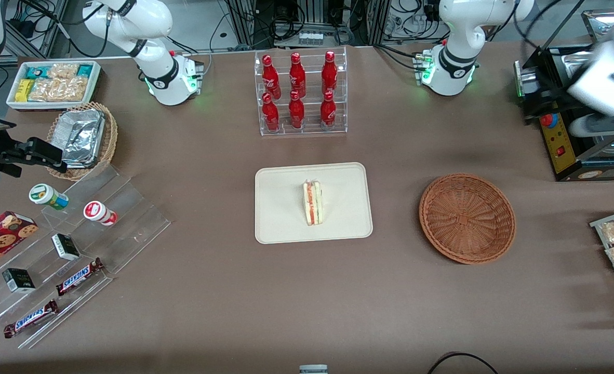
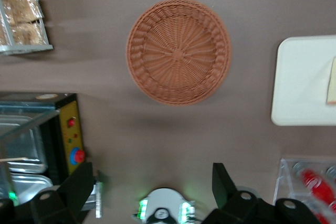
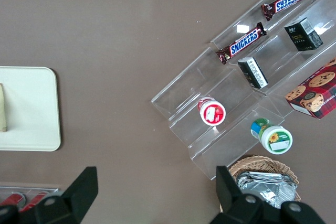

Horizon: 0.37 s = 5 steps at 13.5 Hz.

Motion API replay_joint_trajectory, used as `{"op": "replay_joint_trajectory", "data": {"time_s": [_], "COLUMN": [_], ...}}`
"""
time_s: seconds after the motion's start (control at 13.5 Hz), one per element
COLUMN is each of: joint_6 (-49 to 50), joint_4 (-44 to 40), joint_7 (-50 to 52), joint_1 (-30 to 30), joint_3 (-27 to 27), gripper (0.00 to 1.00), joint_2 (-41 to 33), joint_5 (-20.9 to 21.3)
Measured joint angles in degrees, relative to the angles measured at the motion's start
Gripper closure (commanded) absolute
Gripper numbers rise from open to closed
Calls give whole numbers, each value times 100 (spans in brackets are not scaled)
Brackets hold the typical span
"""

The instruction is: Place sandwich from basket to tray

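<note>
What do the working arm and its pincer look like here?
The left arm is glossy white with dark joint bands, and green lights glow on its base. Its pincer has two black wedge-shaped fingers, spread apart above the table near the basket.

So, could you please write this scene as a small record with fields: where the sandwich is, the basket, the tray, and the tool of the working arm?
sandwich: lies on the tray, near its middle, filling edge showing
tray: flat on the table, nearer to the front camera than the rack of red bottles
basket: empty, beside the tray, toward the working arm's end of the table
tool: open, holding nothing, raised above the table, apart from the basket
task state: sandwich already on the tray
</note>
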<state>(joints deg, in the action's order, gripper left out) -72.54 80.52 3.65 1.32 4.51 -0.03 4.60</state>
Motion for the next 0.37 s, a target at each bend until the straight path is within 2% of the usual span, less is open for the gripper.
{"op": "replay_joint_trajectory", "data": {"time_s": [0.15,0.37], "joint_6": [174,229], "joint_4": [0,36], "joint_7": [-559,-686], "joint_1": [-14,-12], "joint_3": [-298,-355], "gripper": [0,0], "joint_2": [-57,-36], "joint_5": [-21,-31]}}
